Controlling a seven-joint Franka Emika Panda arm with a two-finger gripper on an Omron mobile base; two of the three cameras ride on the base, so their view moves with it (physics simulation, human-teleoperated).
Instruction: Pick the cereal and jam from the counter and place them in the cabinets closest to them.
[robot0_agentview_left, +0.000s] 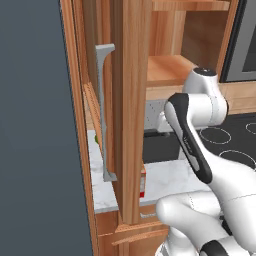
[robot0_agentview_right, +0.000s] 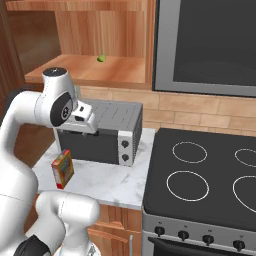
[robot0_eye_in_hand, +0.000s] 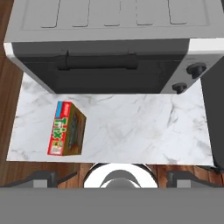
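The cereal (robot0_eye_in_hand: 66, 129) is a small red box with green and white print, standing on the marbled counter (robot0_eye_in_hand: 140, 131) left of centre, in front of the toaster oven. From the right base it shows as the cereal (robot0_agentview_right: 62, 169) near the counter's (robot0_agentview_right: 115, 182) front left corner. My gripper (robot0_eye_in_hand: 116, 177) hangs above the counter's front edge, to the right of the box and clear of it. Its fingertips (robot0_eye_in_hand: 43, 177) stand far apart with nothing between them, so it is open. An open wall cabinet shelf (robot0_agentview_right: 90, 72) lies above. The jam is out of view.
A grey toaster oven (robot0_agentview_right: 100, 132) takes up the back of the counter. The black stovetop (robot0_agentview_right: 210, 175) adjoins on the right, under the microwave (robot0_agentview_right: 210, 45). An open cabinet door (robot0_agentview_left: 130, 100) with a grey bar handle (robot0_agentview_left: 105, 115) stands close at left. A small green item (robot0_agentview_right: 101, 58) sits on the shelf.
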